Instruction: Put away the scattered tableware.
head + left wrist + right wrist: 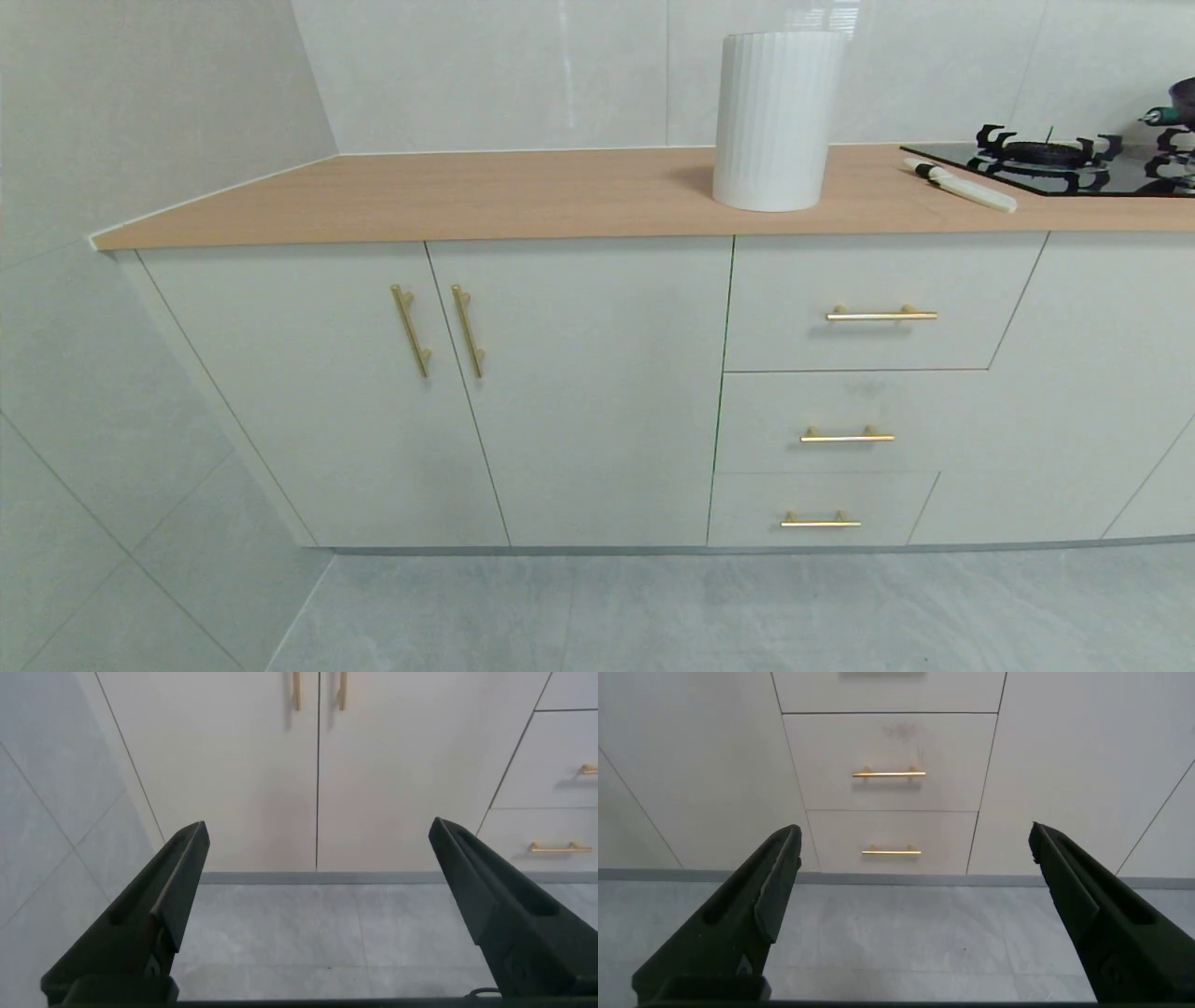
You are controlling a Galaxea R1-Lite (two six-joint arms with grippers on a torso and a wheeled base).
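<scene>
A white knife with a dark handle end [962,185] lies on the wooden countertop [467,196], beside the hob. A tall white ribbed holder [773,119] stands upright on the counter left of the knife. My left gripper [318,845] is open and empty, low above the floor, facing the double cabinet doors [318,765]. My right gripper [915,849] is also open and empty, low, facing the lower drawers [889,761].
A black gas hob [1064,163] with pan supports sits at the counter's right end, a dark pot [1184,98] behind it. Below are two doors with gold handles [439,329] and three drawers [859,303]. A tiled wall closes the left side. Grey floor [653,616] lies before the cabinets.
</scene>
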